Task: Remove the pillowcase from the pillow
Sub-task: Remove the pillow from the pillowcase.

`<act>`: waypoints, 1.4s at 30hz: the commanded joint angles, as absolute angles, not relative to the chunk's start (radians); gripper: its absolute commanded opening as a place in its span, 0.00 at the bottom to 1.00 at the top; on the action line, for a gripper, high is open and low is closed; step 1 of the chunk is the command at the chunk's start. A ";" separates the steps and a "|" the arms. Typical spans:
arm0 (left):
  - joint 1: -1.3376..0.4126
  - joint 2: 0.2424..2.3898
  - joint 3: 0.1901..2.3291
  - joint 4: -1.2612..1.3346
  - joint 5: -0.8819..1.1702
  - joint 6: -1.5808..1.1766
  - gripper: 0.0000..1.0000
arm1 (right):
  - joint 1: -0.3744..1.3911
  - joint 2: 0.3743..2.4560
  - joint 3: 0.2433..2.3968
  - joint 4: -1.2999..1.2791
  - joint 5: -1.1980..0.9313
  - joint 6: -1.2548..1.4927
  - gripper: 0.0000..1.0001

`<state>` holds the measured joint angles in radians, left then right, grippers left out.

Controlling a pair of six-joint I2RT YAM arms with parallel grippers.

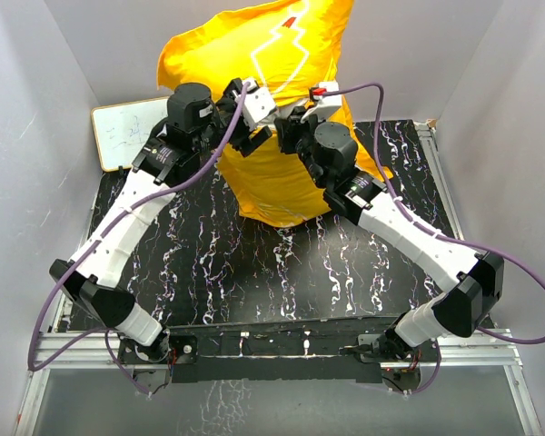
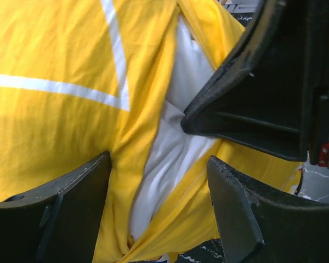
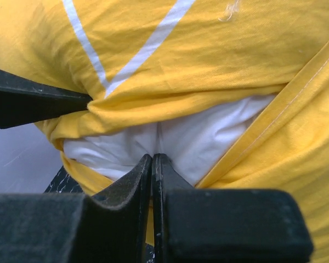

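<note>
The yellow pillowcase (image 1: 282, 182) with white lines stands bulging at the back of the table, with the pillow inside. Its opening gapes in the left wrist view, where the white pillow (image 2: 178, 115) shows between yellow pillowcase (image 2: 55, 120) edges. My left gripper (image 2: 159, 164) is open and straddles that opening; in the top view it (image 1: 252, 136) is against the case's front. My right gripper (image 3: 153, 156) is shut, pinching a fold of the white pillow (image 3: 208, 131) below the yellow pillowcase (image 3: 208, 49). In the top view the right gripper (image 1: 289, 127) is close beside the left one.
A white board (image 1: 127, 132) leans at the back left corner. The black marbled table (image 1: 254, 272) is ringed by grey walls. The right arm's dark gripper body (image 2: 263, 82) crowds the left wrist view; a left finger (image 3: 38, 101) pokes into the right wrist view.
</note>
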<state>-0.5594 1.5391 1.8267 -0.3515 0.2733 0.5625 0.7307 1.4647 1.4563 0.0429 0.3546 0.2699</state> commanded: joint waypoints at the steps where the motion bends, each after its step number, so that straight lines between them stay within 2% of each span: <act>1: -0.581 1.499 1.802 -0.351 0.295 0.728 0.69 | 0.726 1.456 1.427 -0.014 0.322 0.287 0.08; 7: -0.586 1.405 1.564 0.069 0.177 0.879 0.59 | 0.726 1.444 1.385 -0.015 0.320 0.301 0.08; 11: -0.589 1.397 1.532 0.187 0.143 0.959 0.52 | 0.726 1.438 1.355 -0.018 0.320 0.313 0.08; 16: -0.589 1.413 1.505 0.338 0.053 1.086 0.52 | 0.727 1.426 1.317 -0.033 0.326 0.327 0.08; 22: -0.590 1.442 1.564 0.356 -0.010 1.123 0.52 | 0.726 1.429 1.305 -0.057 0.339 0.331 0.08; 28: -0.588 1.515 1.645 0.239 -0.111 1.127 0.59 | 0.726 1.420 1.293 -0.066 0.340 0.338 0.08; 30: -0.566 1.565 1.723 0.111 -0.135 1.065 0.43 | 0.726 1.411 1.284 -0.066 0.341 0.343 0.08; 32: -0.509 1.643 1.843 -0.063 -0.122 0.941 0.17 | 0.727 1.402 1.276 -0.067 0.343 0.345 0.08; 33: -0.473 1.693 1.914 -0.130 -0.115 0.869 0.09 | 0.726 1.397 1.272 -0.067 0.346 0.348 0.08; 34: -0.437 1.744 1.993 -0.206 -0.092 0.789 0.07 | 0.726 1.390 1.268 -0.067 0.350 0.348 0.08; 35: -0.402 1.805 2.104 -0.280 -0.047 0.730 0.13 | 0.726 1.383 1.261 -0.067 0.354 0.347 0.08; 36: -0.382 1.840 2.170 -0.336 -0.029 0.681 0.33 | 0.724 1.375 1.256 -0.067 0.360 0.347 0.08; 37: -0.366 1.868 2.214 -0.370 -0.015 0.646 0.49 | 0.722 1.369 1.250 -0.069 0.367 0.347 0.08; 38: -0.358 1.884 2.242 -0.391 -0.003 0.625 0.56 | 0.719 1.362 1.244 -0.070 0.371 0.347 0.08; 42: -0.348 1.910 2.258 -0.420 0.055 0.592 0.64 | 0.699 1.348 1.213 -0.075 0.360 0.356 0.08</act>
<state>-0.3389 1.9266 2.1983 -0.2844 -0.0242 0.7166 0.7181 1.4021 1.2297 -0.1101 0.3428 0.3435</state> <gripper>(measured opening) 0.617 0.078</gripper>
